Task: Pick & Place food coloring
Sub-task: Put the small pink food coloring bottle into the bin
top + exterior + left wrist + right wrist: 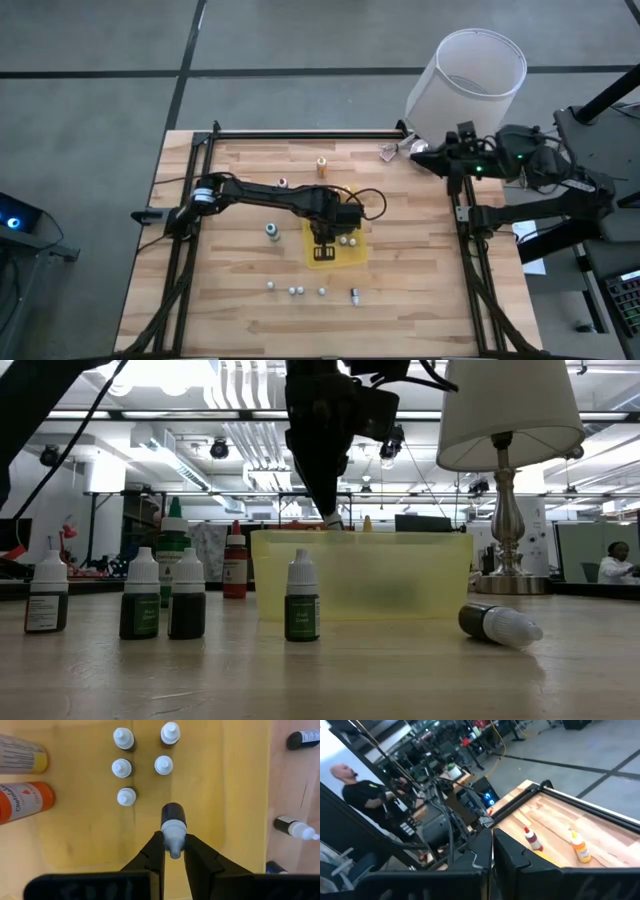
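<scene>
The food coloring bottles are tiny, dark, with white caps. Several stand upright in the yellow tray [352,256], seen from above as white caps [121,768]. My left gripper [173,851] reaches down over the tray [90,827] and is shut on one more dark bottle [173,814]. In the low view its fingers [330,515] end just above the tray's rim [360,536]; the tray wall hides the bottle. Other bottles stand on the wood [302,597], and one lies on its side [500,625]. My right gripper [492,845] waits shut at the far right corner. My left gripper pinches the bottle's white cap [173,831] between its two fingers, coming from above and pointing down. The dark body hangs upright below the fingers, over the tray floor. Whether its base touches the floor cannot be told.
Two bigger bottles, one orange [25,802], stand at one end of the tray. Loose bottles lie on the wood beside it [295,827] and along the near side [293,290]. An orange bottle [322,166] stands toward the far edge. A lamp with a white shade [465,85] stands at the far right corner.
</scene>
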Tool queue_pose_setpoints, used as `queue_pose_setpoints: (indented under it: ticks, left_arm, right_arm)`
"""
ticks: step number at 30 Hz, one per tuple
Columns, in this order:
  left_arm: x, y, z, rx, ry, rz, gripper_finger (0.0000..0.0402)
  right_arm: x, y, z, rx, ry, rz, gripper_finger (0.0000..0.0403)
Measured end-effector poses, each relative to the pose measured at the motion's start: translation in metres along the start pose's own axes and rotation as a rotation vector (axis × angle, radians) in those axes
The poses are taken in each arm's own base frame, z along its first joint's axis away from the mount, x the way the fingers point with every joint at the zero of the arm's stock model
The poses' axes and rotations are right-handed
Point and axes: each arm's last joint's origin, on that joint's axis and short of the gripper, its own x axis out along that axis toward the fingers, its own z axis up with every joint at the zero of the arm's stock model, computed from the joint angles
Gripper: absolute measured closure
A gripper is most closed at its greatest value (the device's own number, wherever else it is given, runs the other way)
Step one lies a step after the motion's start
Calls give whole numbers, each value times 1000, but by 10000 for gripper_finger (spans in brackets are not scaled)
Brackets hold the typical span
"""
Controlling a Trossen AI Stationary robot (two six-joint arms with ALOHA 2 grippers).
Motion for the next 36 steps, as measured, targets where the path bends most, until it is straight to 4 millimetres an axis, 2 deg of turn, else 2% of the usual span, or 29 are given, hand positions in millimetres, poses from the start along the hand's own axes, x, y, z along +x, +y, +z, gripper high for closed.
queue_pose_setpoints:
  ticks: [8, 22, 36]
  left_arm:
    - [0, 0, 3, 1, -35, -3, 371]
    - [-1, 19, 7, -38, -64, 5, 371]
    - [6, 24, 11, -56, -48, 5, 371]
  right_arm:
    - [-14, 1, 3, -5, -35, 24, 394]
    - [-12, 0, 3, -34, -31, 18, 394]
    - [-12, 0, 3, -50, -30, 17, 394]
